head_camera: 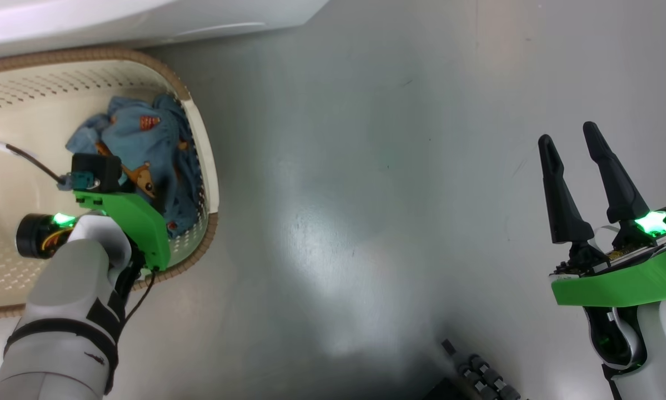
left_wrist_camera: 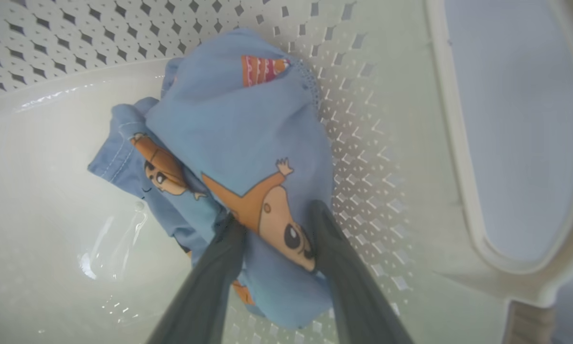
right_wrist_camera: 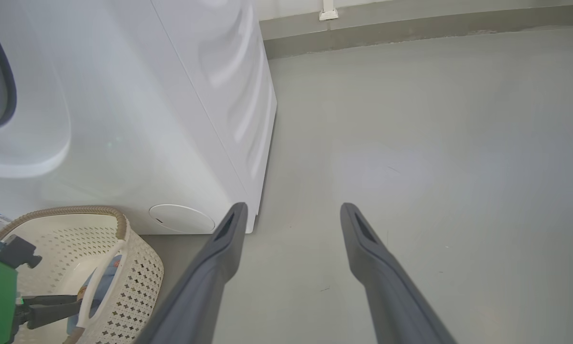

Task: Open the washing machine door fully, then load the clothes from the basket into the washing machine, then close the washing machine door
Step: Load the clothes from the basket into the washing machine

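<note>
Light blue cloth printed with orange-brown figures, the clothes (left_wrist_camera: 248, 143) lie bunched in the basket (left_wrist_camera: 362, 143) against its perforated wall; in the head view we see the pile toward nine o'clock. The left gripper (left_wrist_camera: 276, 215) reaches into it, its fingers somewhat apart with a fold of cloth between them, touching both. We cannot tell whether they squeeze it. The white washing machine (right_wrist_camera: 138, 119) stands just beyond the basket, at eleven o'clock in the head view, its round cap (right_wrist_camera: 181, 218) low on the front. At four o'clock the right gripper (head_camera: 567, 133) hangs over the grey floor (head_camera: 366, 166), fingers spread wide, holding nothing.
</note>
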{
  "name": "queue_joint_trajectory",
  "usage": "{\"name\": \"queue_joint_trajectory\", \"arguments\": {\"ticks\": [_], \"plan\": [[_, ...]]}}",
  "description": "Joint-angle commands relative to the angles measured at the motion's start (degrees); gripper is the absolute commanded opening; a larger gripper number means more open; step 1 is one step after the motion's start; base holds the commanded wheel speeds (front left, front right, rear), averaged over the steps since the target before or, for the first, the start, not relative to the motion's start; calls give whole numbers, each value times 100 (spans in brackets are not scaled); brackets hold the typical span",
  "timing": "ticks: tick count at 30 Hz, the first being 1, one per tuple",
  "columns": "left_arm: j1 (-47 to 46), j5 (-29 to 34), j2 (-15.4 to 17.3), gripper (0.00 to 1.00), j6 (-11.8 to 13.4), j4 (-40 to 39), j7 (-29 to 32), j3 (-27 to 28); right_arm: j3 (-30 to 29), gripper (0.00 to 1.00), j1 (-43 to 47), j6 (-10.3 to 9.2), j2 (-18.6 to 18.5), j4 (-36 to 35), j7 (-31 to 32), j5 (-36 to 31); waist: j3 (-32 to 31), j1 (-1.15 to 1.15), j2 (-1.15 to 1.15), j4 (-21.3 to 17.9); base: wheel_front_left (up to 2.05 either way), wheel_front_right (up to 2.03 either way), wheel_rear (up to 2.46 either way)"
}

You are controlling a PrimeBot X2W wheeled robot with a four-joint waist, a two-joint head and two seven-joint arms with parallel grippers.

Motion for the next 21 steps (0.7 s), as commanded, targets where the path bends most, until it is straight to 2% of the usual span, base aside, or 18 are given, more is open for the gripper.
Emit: {"name": "queue_joint_trajectory", "arguments": {"ticks": [1, 15, 21], "plan": [[185, -95, 138, 0, 22, -20, -21, 96, 73, 100, 229, 35, -83, -125, -27, 4, -77, 0, 0, 11, 0, 0, 0], [413, -499, -49, 0, -34, -61, -473, 246, -57, 100, 450, 35, -192, -128, -27, -64, -734, 0, 0, 401, 0, 0, 0], [701, -588, -8, 0, -13, -594, -496, 403, -56, 100, 544, 35, -211, -68, -27, -79, -1132, 0, 0, 552, 0, 0, 0]]}}
